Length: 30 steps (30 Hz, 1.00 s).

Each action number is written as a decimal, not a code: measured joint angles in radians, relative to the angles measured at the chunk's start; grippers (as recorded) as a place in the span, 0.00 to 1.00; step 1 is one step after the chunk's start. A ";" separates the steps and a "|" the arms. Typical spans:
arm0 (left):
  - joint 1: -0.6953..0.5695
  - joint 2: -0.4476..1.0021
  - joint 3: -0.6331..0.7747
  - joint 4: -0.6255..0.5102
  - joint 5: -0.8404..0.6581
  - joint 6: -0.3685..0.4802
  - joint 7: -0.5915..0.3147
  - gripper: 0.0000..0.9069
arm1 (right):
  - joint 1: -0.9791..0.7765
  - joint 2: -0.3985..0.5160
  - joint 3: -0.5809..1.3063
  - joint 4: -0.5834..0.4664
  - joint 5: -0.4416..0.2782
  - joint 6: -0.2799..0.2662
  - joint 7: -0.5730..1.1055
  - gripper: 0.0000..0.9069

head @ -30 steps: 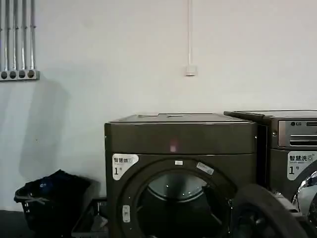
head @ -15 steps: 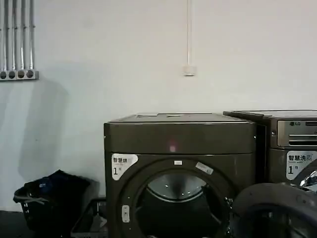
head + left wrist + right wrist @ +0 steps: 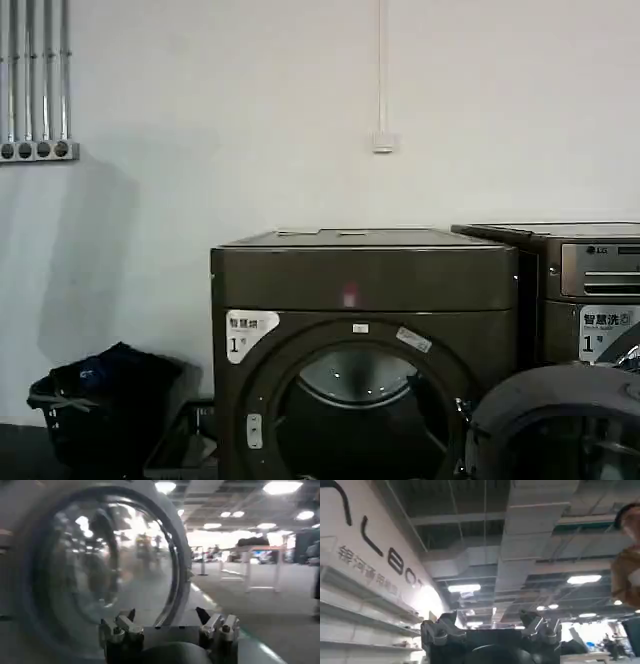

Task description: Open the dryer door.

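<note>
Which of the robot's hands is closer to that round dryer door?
Left. The left end effector sits right at the door, fingers open. The right end effector, also open, points up at the ceiling, away from it.

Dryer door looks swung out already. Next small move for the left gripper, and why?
Probably back the left gripper straight off the dryer door. The dryer drum opening is fully exposed, the door hangs wide to its right, and the gripper's open fingers sit near the chrome ring, gripping nothing. The right gripper points up at the ceiling, idle.

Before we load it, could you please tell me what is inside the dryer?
Through the dryer's open mouth, only the pale drum back wall shows; the lower drum is too dark to judge.
</note>
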 joint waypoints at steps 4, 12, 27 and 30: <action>0.053 0.090 -0.066 -0.070 0.020 0.034 -0.064 1.00 | 0.014 -0.011 0.002 0.012 -0.004 -0.006 -0.015 1.00; 0.185 0.249 -0.224 -0.193 -0.012 0.152 -0.168 1.00 | 0.032 -0.038 0.018 -0.012 -0.076 -0.011 -0.047 1.00; 0.484 0.480 -0.543 -0.390 -0.053 0.292 -0.348 1.00 | 0.043 -0.084 -0.003 -0.044 -0.090 -0.009 -0.059 1.00; 0.538 0.514 -0.600 -0.420 -0.069 0.322 -0.368 1.00 | 0.049 -0.095 -0.009 -0.042 -0.093 -0.010 -0.061 1.00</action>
